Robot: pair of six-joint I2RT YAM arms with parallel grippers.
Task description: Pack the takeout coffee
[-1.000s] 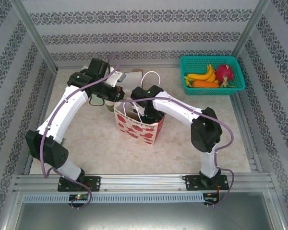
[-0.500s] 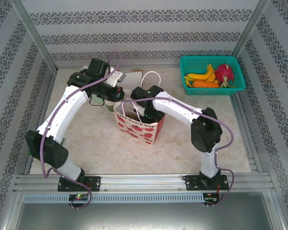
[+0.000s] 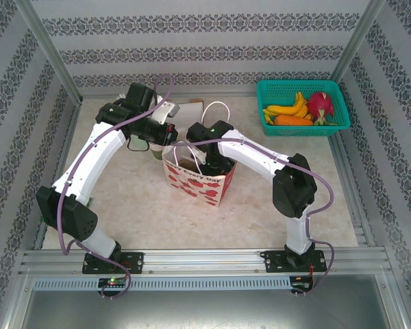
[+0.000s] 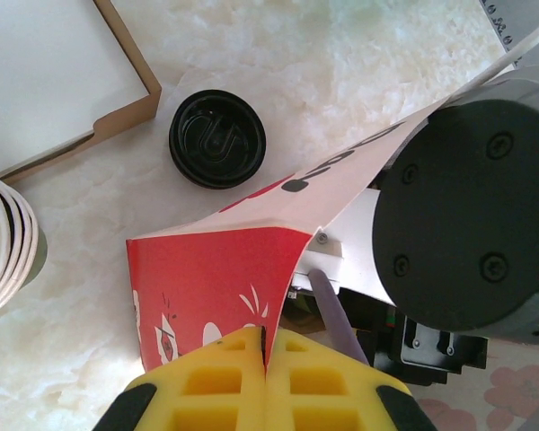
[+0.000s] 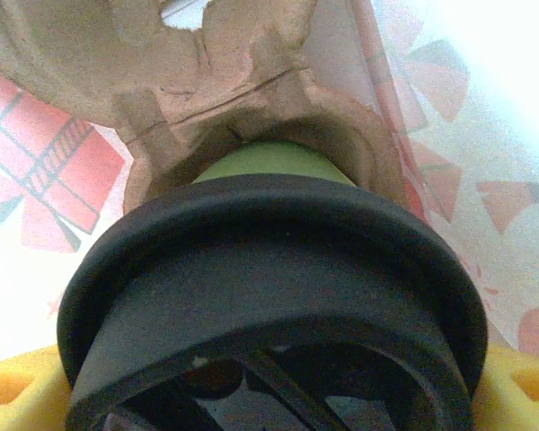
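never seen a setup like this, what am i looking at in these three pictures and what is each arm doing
These are two robot arms bolted to the near edge of a table, each ending in a two-finger gripper. The wide picture comes from a camera above and behind them; the other two come from cameras on the wrists. On the table are a paper bag with red prints, a green basket of fruit, a flat box, a stack of paper cups and a loose black lid. The left gripper is pinched shut on the bag's rim. The right gripper is inside the bag, gripping the takeout coffee, a green cup with a black lid, at the opening of a brown cardboard holder.
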